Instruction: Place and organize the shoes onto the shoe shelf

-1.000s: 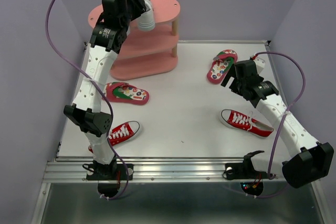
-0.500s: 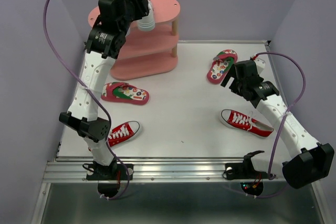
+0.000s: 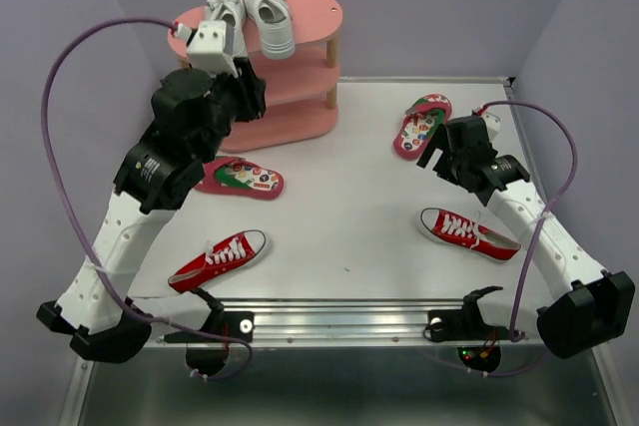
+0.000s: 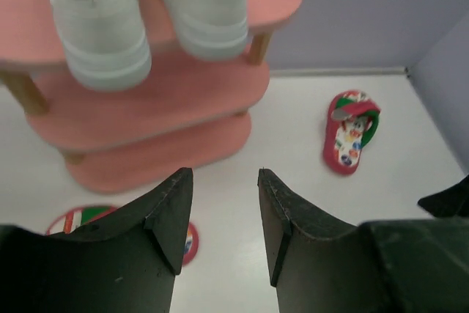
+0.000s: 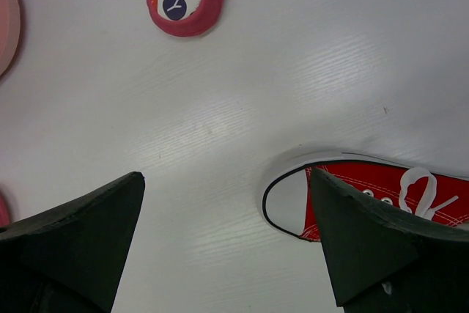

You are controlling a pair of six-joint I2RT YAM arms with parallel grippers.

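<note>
Right gripper (image 5: pixel 227 177) wide open and empty over the right of the table; red canvas sneaker with white laces (image 3: pixel 467 232) lies just on its near side, long axis left-right, toe left, so right arm's closer; left gripper (image 4: pixel 223 181) half open, empty, facing the pink three-tier shelf (image 3: pixel 315 12).

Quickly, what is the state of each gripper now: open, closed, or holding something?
Left gripper: open, holding nothing.
Right gripper: wide open, holding nothing; the red canvas sneaker with white laces is nearby, not gripped.
</note>
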